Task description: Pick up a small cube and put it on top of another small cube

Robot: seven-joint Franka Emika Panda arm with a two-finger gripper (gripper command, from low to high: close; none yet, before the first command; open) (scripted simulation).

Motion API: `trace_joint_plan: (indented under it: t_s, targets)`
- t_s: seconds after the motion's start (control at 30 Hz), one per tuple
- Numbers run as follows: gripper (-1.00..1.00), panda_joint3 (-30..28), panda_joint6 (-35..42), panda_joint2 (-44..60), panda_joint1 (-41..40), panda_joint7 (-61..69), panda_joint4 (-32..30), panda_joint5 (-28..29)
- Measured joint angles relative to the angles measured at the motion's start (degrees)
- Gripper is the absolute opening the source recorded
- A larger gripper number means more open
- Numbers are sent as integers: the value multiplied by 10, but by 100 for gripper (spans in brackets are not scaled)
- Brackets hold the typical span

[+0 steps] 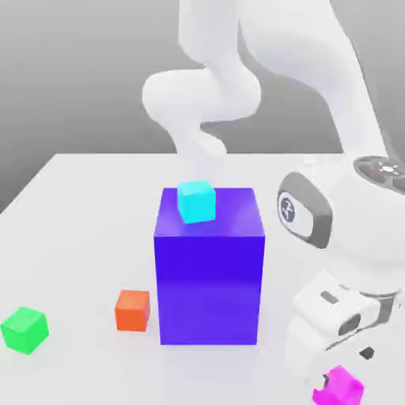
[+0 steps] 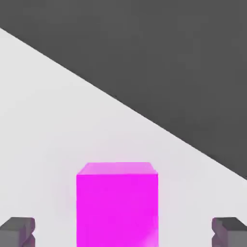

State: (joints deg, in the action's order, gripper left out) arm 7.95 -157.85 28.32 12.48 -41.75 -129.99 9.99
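The gripper (image 2: 120, 231) hangs low over the table (image 1: 79, 237) with its fingers (image 2: 19, 230) spread wide and empty either side of the magenta-pink cube (image 2: 117, 202), apparently lined up to grasp it

a cyan cube (image 1: 196, 201) sits atop the big blue-violet block (image 1: 210, 277), orange cube (image 1: 132, 310) and green cube (image 1: 24, 329) nearby.

The pink cube (image 1: 343, 386) at the table's near edge is partly covered by the robot's hand and cut by the exterior view's bottom edge, the hand view crops its lower part, and only the tips of two fingers (image 2: 18, 230) show there.
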Motion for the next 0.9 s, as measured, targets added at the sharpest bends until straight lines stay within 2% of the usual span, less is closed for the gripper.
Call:
trace_joint_plan:
  t_s: [0.03,0.23,0.43,0.9]
  targets:
    - [-100,-4,-10,13,3,-3,3,4]
    - [-100,-6,-15,20,5,-4,4,6]
    - [-100,12,54,-71,-22,26,-18,-24]
    - [-100,-133,81,-172,-271,273,-92,-81]
